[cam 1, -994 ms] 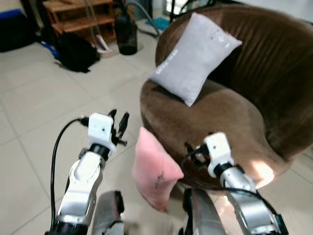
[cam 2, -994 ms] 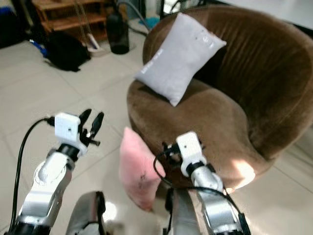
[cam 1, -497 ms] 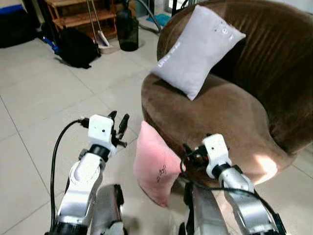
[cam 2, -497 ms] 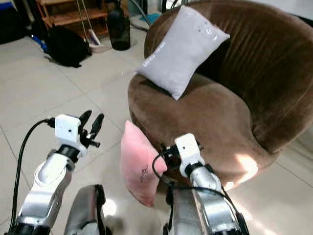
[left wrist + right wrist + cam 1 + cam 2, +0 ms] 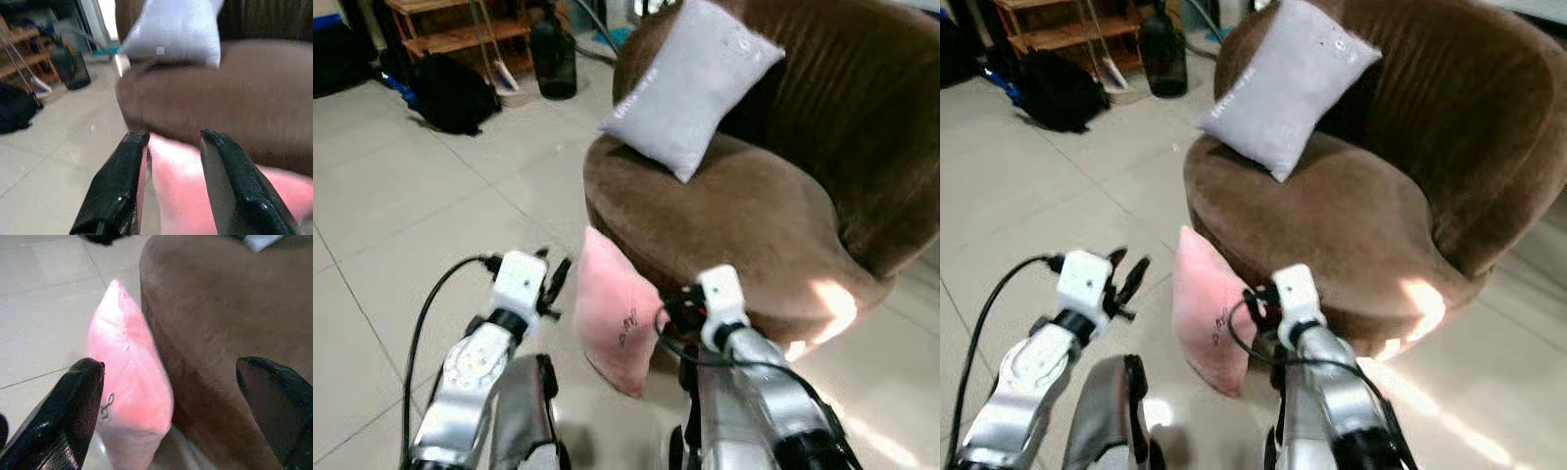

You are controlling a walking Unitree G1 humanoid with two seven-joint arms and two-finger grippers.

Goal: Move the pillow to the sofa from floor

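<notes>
A pink pillow (image 5: 612, 323) stands on its edge on the tiled floor, leaning against the front of a round brown sofa (image 5: 734, 206). A grey pillow (image 5: 690, 83) rests on the sofa's seat against the back. My left gripper (image 5: 553, 276) is open just left of the pink pillow; in the left wrist view the left gripper (image 5: 174, 137) has the pillow (image 5: 195, 196) close beyond its fingers. My right gripper (image 5: 672, 305) is open at the pillow's right side, by the sofa's base. In the right wrist view the pillow (image 5: 129, 377) lies between the spread fingers (image 5: 78, 401).
A black bag (image 5: 450, 93), a dark bottle (image 5: 553, 59), a broom and a wooden shelf (image 5: 460, 29) stand at the back left. Pale floor tiles (image 5: 401, 215) stretch out to the left. My own legs (image 5: 524, 411) show at the bottom.
The camera has come closer to the sofa and tipped down. Both grippers have closed in on the pink pillow, the left nearly at its edge. Both stay open.
</notes>
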